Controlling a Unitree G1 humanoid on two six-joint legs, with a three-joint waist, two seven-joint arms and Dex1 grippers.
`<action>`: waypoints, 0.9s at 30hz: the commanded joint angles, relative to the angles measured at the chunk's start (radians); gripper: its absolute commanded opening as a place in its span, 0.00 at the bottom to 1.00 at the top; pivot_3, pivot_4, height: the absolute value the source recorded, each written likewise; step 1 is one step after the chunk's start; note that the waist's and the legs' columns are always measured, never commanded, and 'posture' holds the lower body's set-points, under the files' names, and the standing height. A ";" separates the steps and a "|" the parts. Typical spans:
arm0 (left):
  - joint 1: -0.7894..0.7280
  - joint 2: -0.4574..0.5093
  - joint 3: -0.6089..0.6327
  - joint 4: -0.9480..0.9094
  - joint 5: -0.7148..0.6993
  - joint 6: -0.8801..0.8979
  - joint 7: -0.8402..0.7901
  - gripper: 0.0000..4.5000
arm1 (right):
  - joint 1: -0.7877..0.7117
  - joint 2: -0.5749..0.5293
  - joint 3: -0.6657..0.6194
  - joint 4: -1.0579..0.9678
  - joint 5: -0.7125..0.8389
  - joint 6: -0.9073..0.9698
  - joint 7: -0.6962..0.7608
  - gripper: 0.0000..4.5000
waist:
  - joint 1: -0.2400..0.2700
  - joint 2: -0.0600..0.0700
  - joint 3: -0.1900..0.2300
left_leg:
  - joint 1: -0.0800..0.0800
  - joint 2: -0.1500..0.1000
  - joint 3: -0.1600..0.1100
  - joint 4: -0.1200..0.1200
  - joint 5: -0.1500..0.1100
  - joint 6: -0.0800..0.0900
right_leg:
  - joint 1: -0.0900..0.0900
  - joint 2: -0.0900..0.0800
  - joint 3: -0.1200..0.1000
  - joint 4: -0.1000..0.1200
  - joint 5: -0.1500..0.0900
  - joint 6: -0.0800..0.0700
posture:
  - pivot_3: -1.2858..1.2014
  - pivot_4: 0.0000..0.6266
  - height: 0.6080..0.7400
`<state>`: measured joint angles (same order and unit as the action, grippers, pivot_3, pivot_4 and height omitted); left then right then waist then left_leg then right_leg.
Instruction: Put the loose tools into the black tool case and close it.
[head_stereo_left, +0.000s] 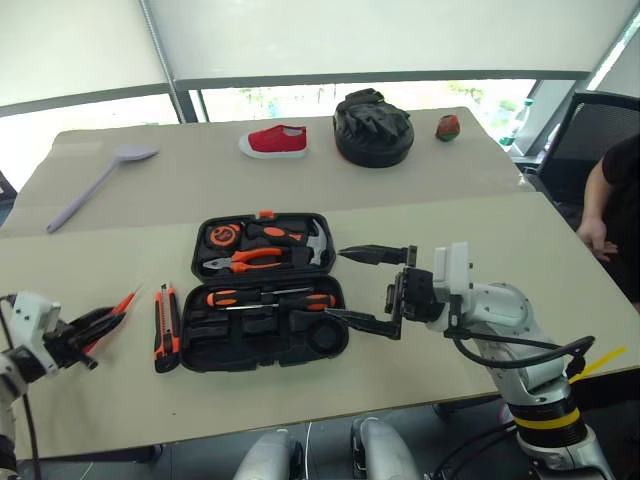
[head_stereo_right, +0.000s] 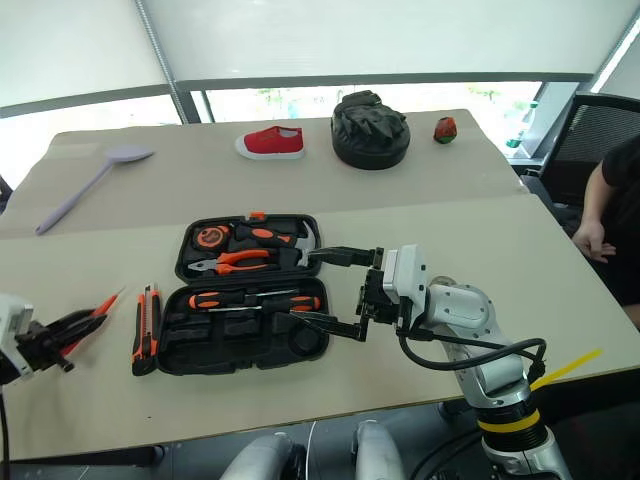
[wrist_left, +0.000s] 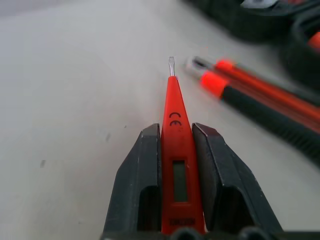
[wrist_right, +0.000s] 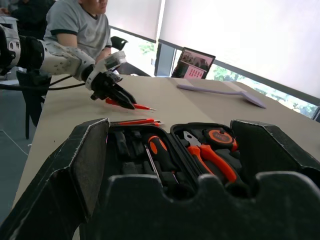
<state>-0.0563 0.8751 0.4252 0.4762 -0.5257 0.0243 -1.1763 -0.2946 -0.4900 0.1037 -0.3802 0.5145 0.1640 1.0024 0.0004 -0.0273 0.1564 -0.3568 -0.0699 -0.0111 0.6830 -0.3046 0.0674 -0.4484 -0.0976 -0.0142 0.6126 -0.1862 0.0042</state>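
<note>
Beige table (head_stereo_left: 420, 380): open black tool case (head_stereo_left: 268, 290) mostly filled; left end effector (head_stereo_left: 100, 322) clamps slim red-orange screwdriver (wrist_left: 176, 150), utility knife (head_stereo_left: 166, 326) still loose, right end effector (head_stereo_left: 372, 284) spread wide.

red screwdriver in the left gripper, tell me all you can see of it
The slim red-orange screwdriver looks like translucent red plastic, tapering to a small flat metal tip, with a CE mark and a small window in its body. The left gripper is shut on it, one black finger on each side. It points past the utility knife.

case (head_stereo_left: 200, 262) blk | slim screwdriver (wrist_left: 176, 150) red-org | knife (head_stereo_left: 166, 325) org/blk | spoon (head_stereo_left: 95, 186) lilac | shoe (head_stereo_left: 274, 141) red/wht
</note>
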 joint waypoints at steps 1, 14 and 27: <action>0.016 0.052 -0.044 -0.311 -0.035 0.079 -0.056 0.11 | 0.009 -0.040 -0.055 -0.010 0.031 0.000 0.027 1.00 | 0.003 0.000 0.000 | 0.000 0.000 0.000 0.001 0.000 -0.001 | 0.000 0.000 0.000 0.000 0.000 0.000 | 0.52 0.24 1.00; -0.145 0.088 -0.445 -0.594 0.209 0.202 -0.058 0.11 | 0.046 -0.075 -0.077 -0.013 0.031 -0.003 0.036 1.00 | -0.017 0.001 0.001 | 0.000 0.000 0.003 0.000 0.002 -0.003 | -0.002 0.004 0.001 -0.001 0.001 0.001 | 0.52 0.24 1.00; -0.146 0.113 -0.505 -0.548 0.319 0.150 -0.081 0.11 | 0.070 -0.058 -0.075 -0.033 0.025 -0.007 0.007 1.00 | -0.009 0.001 0.001 | -0.001 0.000 0.003 0.001 0.002 -0.004 | -0.002 0.004 0.001 0.000 0.001 0.001 | 0.52 0.24 1.00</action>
<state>-0.2081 0.9788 -0.0550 -0.0861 -0.2531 0.1909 -1.2584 -0.2212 -0.5518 0.0333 -0.3786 0.5324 0.1641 1.0190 -0.0091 -0.0261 0.1572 -0.3572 -0.0697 -0.0079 0.6836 -0.3025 0.0639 -0.4508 -0.0936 -0.0128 0.6130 -0.1855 0.0051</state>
